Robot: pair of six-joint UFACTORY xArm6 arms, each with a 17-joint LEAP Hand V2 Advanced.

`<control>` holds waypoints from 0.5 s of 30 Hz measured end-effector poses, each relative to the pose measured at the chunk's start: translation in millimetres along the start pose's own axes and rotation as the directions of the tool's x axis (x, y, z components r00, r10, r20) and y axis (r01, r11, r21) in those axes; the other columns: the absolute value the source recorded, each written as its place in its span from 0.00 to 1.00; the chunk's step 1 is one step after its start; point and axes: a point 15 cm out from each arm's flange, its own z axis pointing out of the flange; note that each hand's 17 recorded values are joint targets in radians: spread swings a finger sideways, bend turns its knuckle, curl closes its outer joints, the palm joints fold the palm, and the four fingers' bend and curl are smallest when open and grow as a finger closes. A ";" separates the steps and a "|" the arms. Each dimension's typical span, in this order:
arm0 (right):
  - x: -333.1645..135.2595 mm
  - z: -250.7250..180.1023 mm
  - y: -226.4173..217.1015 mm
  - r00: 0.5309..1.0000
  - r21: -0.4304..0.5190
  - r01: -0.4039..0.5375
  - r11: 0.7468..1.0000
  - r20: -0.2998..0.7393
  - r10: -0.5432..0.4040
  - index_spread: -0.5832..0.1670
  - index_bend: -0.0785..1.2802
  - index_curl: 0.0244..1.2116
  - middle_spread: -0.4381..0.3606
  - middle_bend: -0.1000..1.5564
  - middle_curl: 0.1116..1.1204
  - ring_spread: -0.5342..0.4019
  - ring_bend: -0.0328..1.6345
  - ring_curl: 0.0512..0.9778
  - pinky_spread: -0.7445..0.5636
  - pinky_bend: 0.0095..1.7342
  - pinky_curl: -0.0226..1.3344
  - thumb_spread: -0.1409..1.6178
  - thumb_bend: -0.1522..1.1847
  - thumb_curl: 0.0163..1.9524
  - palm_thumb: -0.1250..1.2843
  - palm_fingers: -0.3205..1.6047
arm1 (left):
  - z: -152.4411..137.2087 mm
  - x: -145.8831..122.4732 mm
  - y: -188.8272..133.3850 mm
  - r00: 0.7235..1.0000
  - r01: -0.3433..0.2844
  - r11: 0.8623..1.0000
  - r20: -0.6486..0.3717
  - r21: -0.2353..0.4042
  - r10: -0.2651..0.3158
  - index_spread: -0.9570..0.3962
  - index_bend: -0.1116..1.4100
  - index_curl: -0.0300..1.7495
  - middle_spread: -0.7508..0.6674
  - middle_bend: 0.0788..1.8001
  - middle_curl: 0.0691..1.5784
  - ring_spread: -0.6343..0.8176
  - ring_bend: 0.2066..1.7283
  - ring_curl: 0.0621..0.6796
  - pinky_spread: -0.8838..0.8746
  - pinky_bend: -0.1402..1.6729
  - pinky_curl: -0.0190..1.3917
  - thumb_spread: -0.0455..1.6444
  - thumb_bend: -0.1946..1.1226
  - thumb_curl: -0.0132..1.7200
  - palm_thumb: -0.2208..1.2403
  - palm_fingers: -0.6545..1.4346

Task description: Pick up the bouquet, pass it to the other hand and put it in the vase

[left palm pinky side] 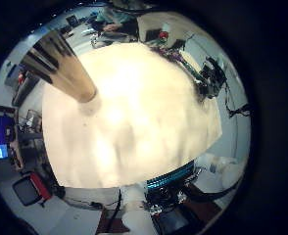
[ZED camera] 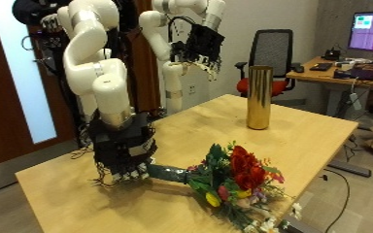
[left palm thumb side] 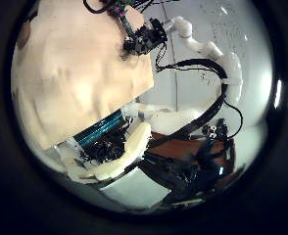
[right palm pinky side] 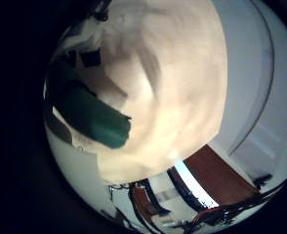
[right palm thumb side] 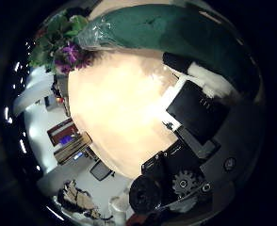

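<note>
The bouquet (ZED camera: 236, 181), red, yellow and purple flowers in a dark green wrap, lies low over the wooden table (ZED camera: 213, 126) near its front edge. My right hand (ZED camera: 122, 150) is shut on the wrap's stem end. In the right thumb side palm view the green wrap (right palm thumb side: 162, 33) runs close across the palm, with the flowers (right palm thumb side: 68, 42) beyond it; the wrap (right palm pinky side: 93, 119) also shows in the right little finger side view. A tall gold vase (ZED camera: 257, 97) stands upright at the table's far side, also seen as the vase (left palm pinky side: 71, 70). My left hand (ZED camera: 199, 44) hangs high above the table, fingers relaxed, holding nothing.
An office chair (ZED camera: 275, 53) and a desk with a monitor (ZED camera: 372, 34) stand behind the table. A brown door (ZED camera: 6, 87) is behind my right arm. The table's edges are close to the bouquet's flower end.
</note>
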 end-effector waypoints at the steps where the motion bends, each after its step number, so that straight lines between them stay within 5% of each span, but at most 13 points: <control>1: 0.4 -5.8 0.4 1.000 0.010 0.001 1.000 0.008 -0.001 0.24 0.71 0.89 0.28 0.80 0.77 0.34 0.87 0.63 0.41 0.86 0.41 0.61 0.11 0.31 0.87 0.75 | -0.1 0.1 -0.4 1.000 0.001 1.000 0.000 0.001 -0.001 0.93 0.18 0.18 0.87 0.08 0.17 0.84 0.18 0.23 0.81 0.19 0.24 0.58 0.13 0.18 0.41 0.35; 15: -23.4 -114.2 43.6 0.941 0.097 0.098 0.990 0.315 -0.124 0.28 0.70 0.95 0.34 0.85 0.73 0.36 0.88 0.64 0.43 0.83 0.49 0.55 0.11 0.39 0.96 0.75 | -12.1 -0.2 -6.6 1.000 0.017 0.999 0.010 0.027 -0.017 0.94 0.18 0.18 0.86 0.08 0.17 0.85 0.18 0.23 0.81 0.19 0.23 0.58 0.13 0.19 0.41 0.35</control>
